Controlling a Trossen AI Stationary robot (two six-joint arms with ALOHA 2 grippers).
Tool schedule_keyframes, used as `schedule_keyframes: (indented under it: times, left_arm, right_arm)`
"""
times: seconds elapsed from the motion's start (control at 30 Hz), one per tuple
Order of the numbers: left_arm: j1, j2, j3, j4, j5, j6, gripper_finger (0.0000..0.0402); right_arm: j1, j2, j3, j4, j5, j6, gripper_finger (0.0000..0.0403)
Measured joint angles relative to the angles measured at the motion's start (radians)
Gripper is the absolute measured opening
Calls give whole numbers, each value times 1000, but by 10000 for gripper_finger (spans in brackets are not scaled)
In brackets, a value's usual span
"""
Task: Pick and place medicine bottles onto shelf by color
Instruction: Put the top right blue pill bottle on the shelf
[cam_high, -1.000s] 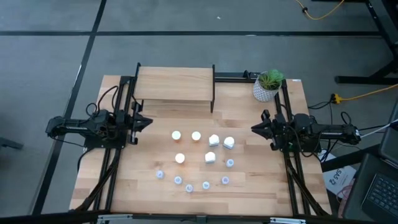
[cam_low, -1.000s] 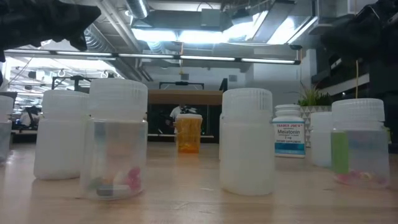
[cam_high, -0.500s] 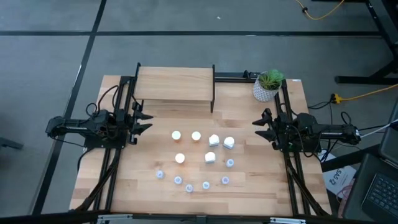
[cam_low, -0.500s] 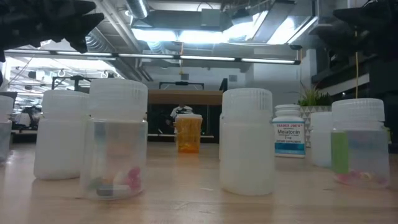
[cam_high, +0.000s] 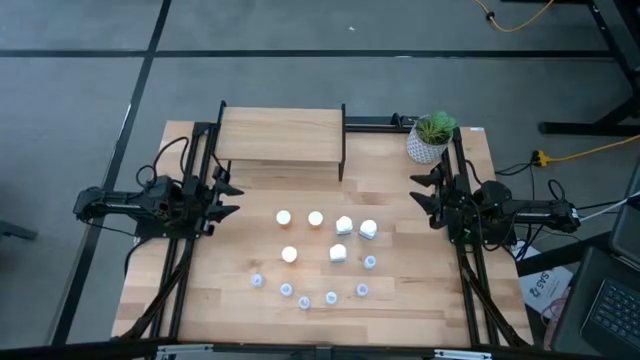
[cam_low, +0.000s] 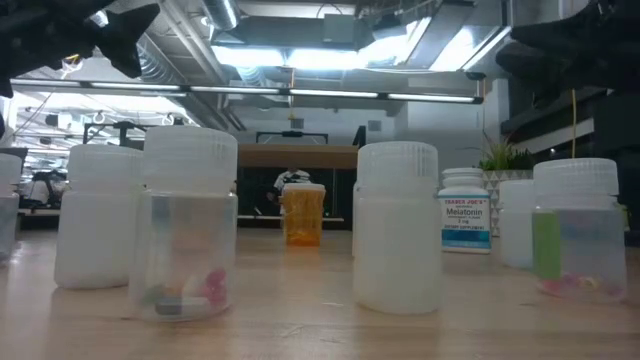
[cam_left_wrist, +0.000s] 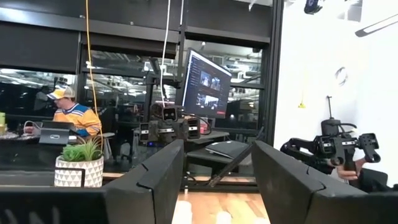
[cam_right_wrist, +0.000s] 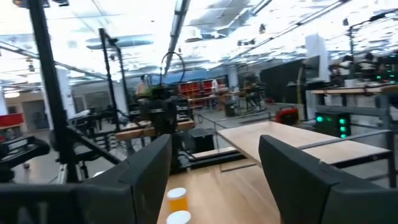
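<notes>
The medicine bottles stand upright on the wooden table. There are three orange ones (cam_high: 290, 254), three blocky white ones (cam_high: 344, 226) and several small pale-blue vials (cam_high: 304, 300) in an arc nearer the front edge. The shelf (cam_high: 282, 135) stands at the far edge, its top bare. My left gripper (cam_high: 228, 195) is open at the table's left side, above the table and apart from the bottles. My right gripper (cam_high: 422, 192) is open at the right side, likewise apart. Each wrist view shows a wide gap between the fingers with nothing in it: left gripper (cam_left_wrist: 217, 180), right gripper (cam_right_wrist: 214, 180).
A white pot with a green plant (cam_high: 430, 140) stands at the far right corner, close behind my right gripper. Black frame rails (cam_high: 190, 260) run along both sides of the table. Bare wood lies between the bottles and the shelf.
Both grippers have opened from shut while staying at their sides of the table. My right gripper's tip has also swung a little toward the far edge. The bottles have not moved.
</notes>
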Motion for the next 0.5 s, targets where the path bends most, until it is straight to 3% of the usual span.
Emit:
schedule_keyframes:
  times: [0.27,0.4,0.5]
  left_arm:
    - [0,0,0,-2,0,1,183]
    - [0,0,0,8,-3,5,185]
    - [0,0,0,38,-5,0,183]
  right_arm:
    - [0,0,0,0,7,-5,245]
    - [0,0,0,-1,0,118,245]
    - [1,0,1,-2,-82,183,246]
